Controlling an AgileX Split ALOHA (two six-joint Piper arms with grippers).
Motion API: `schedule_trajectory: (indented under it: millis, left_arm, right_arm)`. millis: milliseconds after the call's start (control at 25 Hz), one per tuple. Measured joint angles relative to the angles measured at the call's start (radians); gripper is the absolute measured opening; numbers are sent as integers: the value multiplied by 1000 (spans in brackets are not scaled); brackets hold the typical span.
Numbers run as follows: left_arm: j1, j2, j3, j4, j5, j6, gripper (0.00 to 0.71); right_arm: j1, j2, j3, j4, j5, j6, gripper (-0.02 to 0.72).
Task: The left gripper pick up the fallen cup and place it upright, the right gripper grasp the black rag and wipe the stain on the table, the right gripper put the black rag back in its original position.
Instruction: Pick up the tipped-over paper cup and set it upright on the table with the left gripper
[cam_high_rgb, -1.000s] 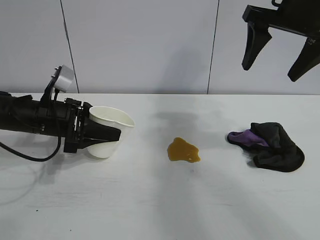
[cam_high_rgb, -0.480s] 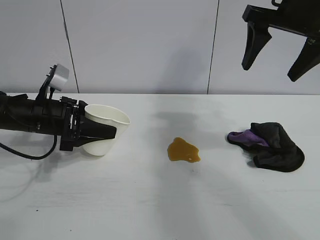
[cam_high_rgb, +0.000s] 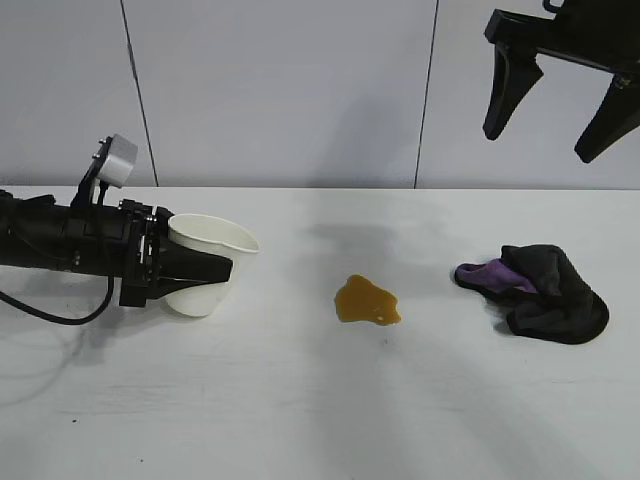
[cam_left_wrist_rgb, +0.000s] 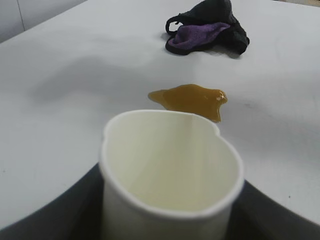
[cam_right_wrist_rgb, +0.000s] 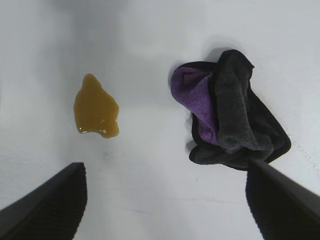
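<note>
At the left of the table, my left gripper reaches in low and level and is shut on the white paper cup. The cup is tilted, mouth up and toward the right, and its base is at or just above the tabletop. In the left wrist view the cup fills the space between the dark fingers. The amber stain lies mid-table. The black rag, purple patch showing, lies at the right. My right gripper hangs open high above the rag, holding nothing.
A grey panelled wall stands behind the table's far edge. A black cable trails from the left arm onto the tabletop. White table surface lies between cup, stain and rag.
The left gripper has drawn a little to the left with the cup, and the cup's mouth has tipped slightly more upward. The right gripper has not moved.
</note>
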Motion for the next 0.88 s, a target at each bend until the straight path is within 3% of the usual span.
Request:
schedule_trajectory:
  millis: [240, 400, 520, 880]
  left_arm:
    - [0, 0, 0, -1, 0, 0, 403]
    - [0, 1, 0, 1, -9, -5, 579]
    - [0, 6, 0, 2, -12, -8, 647]
    - [0, 8, 1, 2, -15, -19, 680]
  right_arm:
    - [0, 0, 0, 1, 0, 0, 600]
    - [0, 0, 0, 1, 0, 0, 600]
    - [0, 0, 0, 2, 0, 0, 600]
    - [0, 0, 0, 4, 1, 0, 600]
